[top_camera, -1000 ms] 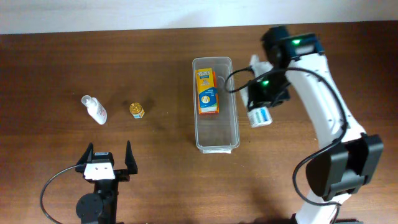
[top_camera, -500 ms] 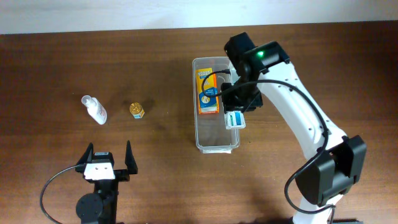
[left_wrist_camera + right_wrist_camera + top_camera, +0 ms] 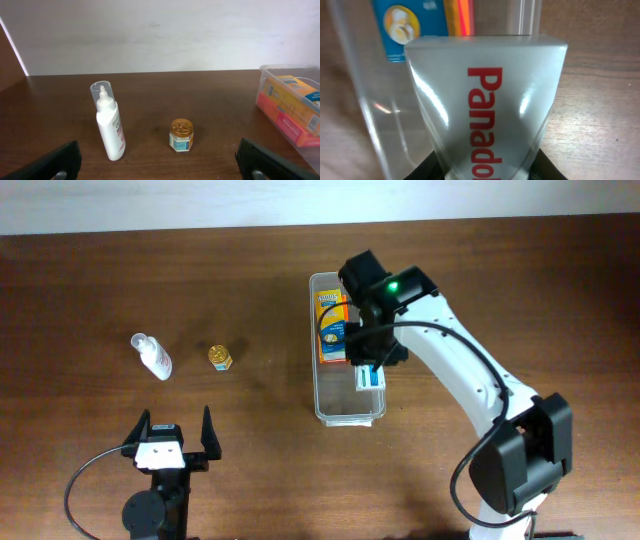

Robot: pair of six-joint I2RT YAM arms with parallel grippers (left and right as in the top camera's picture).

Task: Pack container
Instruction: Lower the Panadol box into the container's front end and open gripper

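Overall, a dark brown wooden table [image 3: 250,420] carries all items. The white right arm [image 3: 470,380] reaches from the near right corner across to the table's centre. The left gripper [image 3: 174,430] sits at the near left edge. Its jaws are spread wide and hold nothing; in the left wrist view [image 3: 160,165] both dark fingertips frame the lower corners.

The container [image 3: 345,395], a long, narrow, clear plastic bin with rounded corners and a rim, lies at the table's centre, its long axis running away from the robot. It shows at the right edge of the left wrist view [image 3: 265,70] and as a clear wall in the right wrist view [image 3: 365,115].

Two rectangular cartons, a yellow one with a blue panel [image 3: 330,320] on top of an orange-red one, lie flat in the far half of the container [image 3: 292,107].

The right gripper [image 3: 368,360] has its jaws closed on a white box with red "Panadol" lettering [image 3: 371,377]. This box fills the right wrist view [image 3: 485,105] and hangs at the container's right wall, just nearer than the cartons. Whether it touches the rim cannot be determined.

A white spray bottle with a clear cap [image 3: 152,356] stands on the left side of the table [image 3: 110,125].

A small jar with a gold lid [image 3: 220,357] stands near the bottle, between it and the container [image 3: 181,135].
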